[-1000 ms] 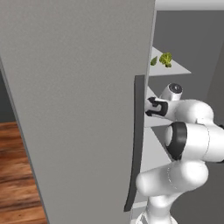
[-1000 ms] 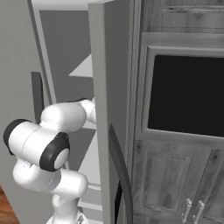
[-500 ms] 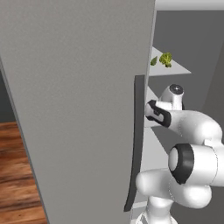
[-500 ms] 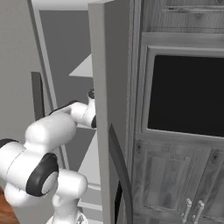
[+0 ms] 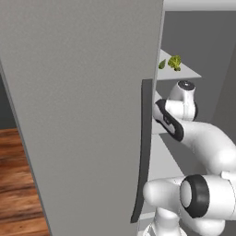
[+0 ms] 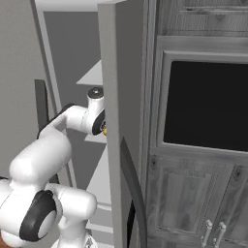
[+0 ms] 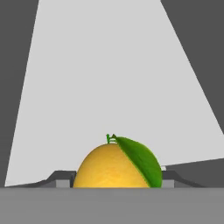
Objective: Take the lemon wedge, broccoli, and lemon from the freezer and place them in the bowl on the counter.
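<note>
**Lemon sits between the gripper's fingers inside the freezer**

Lemon (image 7: pixel 117 166), yellow with a green leaf and a short stem on top, fills the bottom middle of the hand view, held clear of a pale freezer shelf (image 7: pixel 109 78). The gripper (image 7: pixel 117 178) has one finger tip (image 7: pixel 61 178) at the fruit's left flank and the other at its right, so the jaws stand at a middling width closed around the lemon; it is lifted off the shelf.

From the left base view, the freezer (image 5: pixel 83 106) door, grey and speckled, stands open at the left, its dark curved handle (image 5: pixel 144 147) along the door's right edge. Right of the handle the white arm (image 5: pixel 203 143) reaches in over a middle shelf. Broccoli (image 5: pixel 174 61) lies on the upper shelf (image 5: pixel 184 73), near its front edge, with a smaller green piece (image 5: pixel 162 64) just beside it on the left.

From the right base view, a yellow speck (image 6: pixel 104 130) shows at the hand, against the edge of the second freezer door (image 6: pixel 116 97). Dark wood-grain cabinets (image 6: pixel 203 193) stand at the right.
</note>
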Tool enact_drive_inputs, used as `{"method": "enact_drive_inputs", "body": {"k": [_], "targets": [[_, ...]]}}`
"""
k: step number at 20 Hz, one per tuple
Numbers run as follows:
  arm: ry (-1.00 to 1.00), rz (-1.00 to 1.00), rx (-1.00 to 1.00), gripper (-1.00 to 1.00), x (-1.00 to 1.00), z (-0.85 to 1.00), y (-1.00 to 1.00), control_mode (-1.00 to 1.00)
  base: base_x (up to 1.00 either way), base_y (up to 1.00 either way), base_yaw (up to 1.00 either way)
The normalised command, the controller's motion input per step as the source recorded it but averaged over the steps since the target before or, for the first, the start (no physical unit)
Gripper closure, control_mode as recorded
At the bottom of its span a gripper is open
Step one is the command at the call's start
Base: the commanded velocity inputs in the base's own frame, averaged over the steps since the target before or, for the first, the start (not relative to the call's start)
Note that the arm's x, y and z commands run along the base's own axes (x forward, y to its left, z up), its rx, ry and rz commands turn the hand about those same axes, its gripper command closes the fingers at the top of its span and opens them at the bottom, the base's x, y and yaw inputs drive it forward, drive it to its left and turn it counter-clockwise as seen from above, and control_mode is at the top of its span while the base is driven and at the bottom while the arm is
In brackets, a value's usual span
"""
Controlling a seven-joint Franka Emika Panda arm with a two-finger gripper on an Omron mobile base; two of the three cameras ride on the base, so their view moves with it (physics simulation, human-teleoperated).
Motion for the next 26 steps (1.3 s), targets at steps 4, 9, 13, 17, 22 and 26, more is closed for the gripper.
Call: {"method": "enact_drive_inputs", "body": {"k": [4, 9, 13, 17, 22, 26], "targets": [[0.05, 0.03, 0.00, 1.00, -0.54, 0.29, 0.16, -1.00, 0.00, 0.00, 0.00], [0.00, 0.03, 0.00, 1.00, -0.90, 0.19, 0.06, -1.00, 0.00, 0.00, 0.00], [0.01, 0.03, 0.00, 1.00, -0.97, 0.20, 0.19, -1.00, 0.00, 0.00, 0.00], [0.03, 0.03, 0.00, 1.00, -0.62, 0.50, 0.27, -1.00, 0.00, 0.00, 0.00], [0.05, 0.01, 0.00, 1.00, -0.53, 0.46, 0.07, -1.00, 0.00, 0.00, 0.00], [0.03, 0.00, 0.00, 1.00, -0.49, 0.54, 0.11, -1.00, 0.00, 0.00, 0.00]]}}
